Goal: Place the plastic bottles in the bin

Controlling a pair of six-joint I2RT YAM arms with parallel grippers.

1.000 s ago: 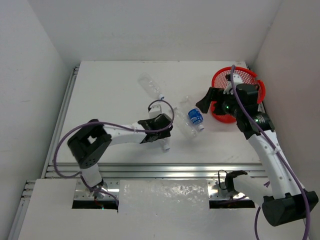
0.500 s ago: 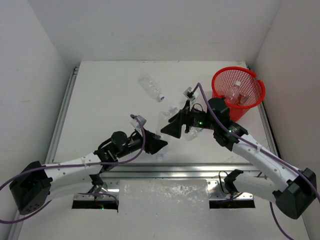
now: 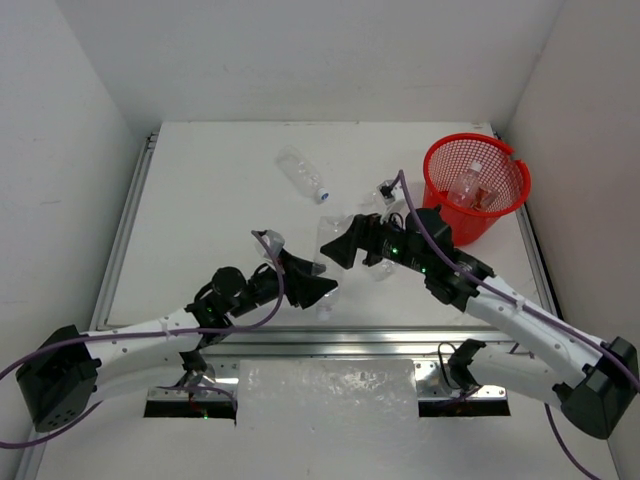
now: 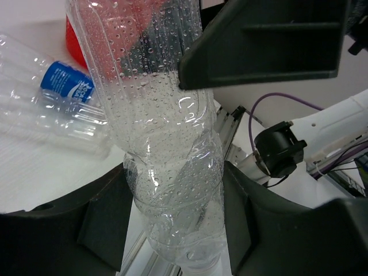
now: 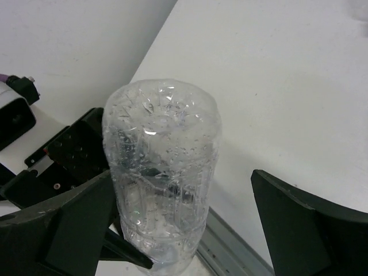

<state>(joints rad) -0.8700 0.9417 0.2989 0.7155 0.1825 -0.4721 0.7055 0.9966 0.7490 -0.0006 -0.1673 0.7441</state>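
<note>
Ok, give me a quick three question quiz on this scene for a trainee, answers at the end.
1. True or false: the left gripper is shut on a bottle.
2. The right gripper has its jaws: A shut tight, B open on either side of that bottle, C out of view.
3. Where on the table does the bin stand, seen from the top camera?
Key: 1 true; 2 B; 3 the far right corner.
</note>
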